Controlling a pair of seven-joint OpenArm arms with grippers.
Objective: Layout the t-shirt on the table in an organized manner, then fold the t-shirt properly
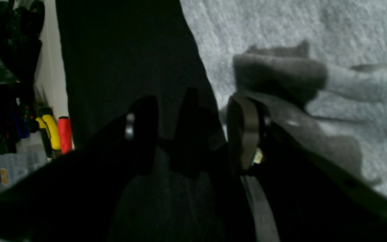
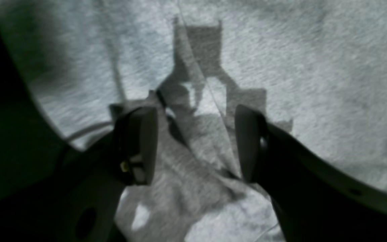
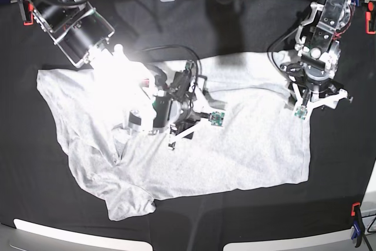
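The t-shirt (image 3: pixel 235 145) lies spread but wrinkly across the middle of the black table (image 3: pixel 341 168). It looks soft and floppy, so pinch an edge. The right gripper (image 2: pixel 193 141) and left gripper (image 1: pixel 193 134) both stand apart, holding nothing.

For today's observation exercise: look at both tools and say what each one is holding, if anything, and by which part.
Nothing is held. The left tool stands open at the t-shirt's edge; the right tool stands open above the cloth.
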